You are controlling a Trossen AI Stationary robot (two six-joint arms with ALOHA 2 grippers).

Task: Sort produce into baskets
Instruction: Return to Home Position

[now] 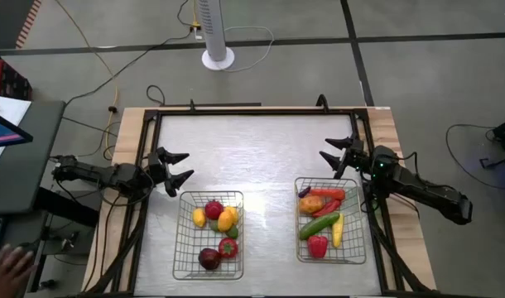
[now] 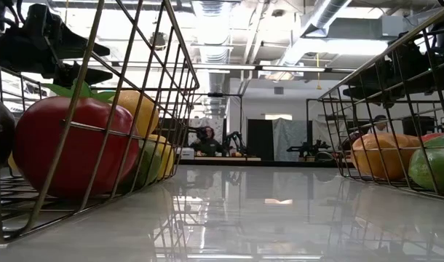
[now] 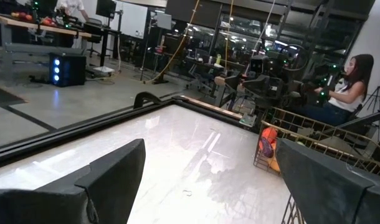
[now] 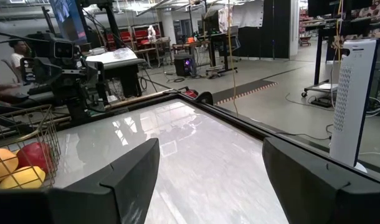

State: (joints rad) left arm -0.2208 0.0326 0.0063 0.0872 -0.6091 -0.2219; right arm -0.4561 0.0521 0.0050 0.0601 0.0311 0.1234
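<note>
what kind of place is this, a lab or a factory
Most likely a robotics lab or workshop: exposed silver ceiling ducts, a far bench with more dark robot arms, a person seated at another rig. Here the left gripper and right gripper hang open over the shiny table's sides.

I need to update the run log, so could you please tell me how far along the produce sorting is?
Done: all visible produce sits in the left basket or the right basket; none lies loose on the table. In hand: nothing; the left gripper and right gripper are open and empty, each near its own basket. Left: probably only sending both grippers home.
</note>
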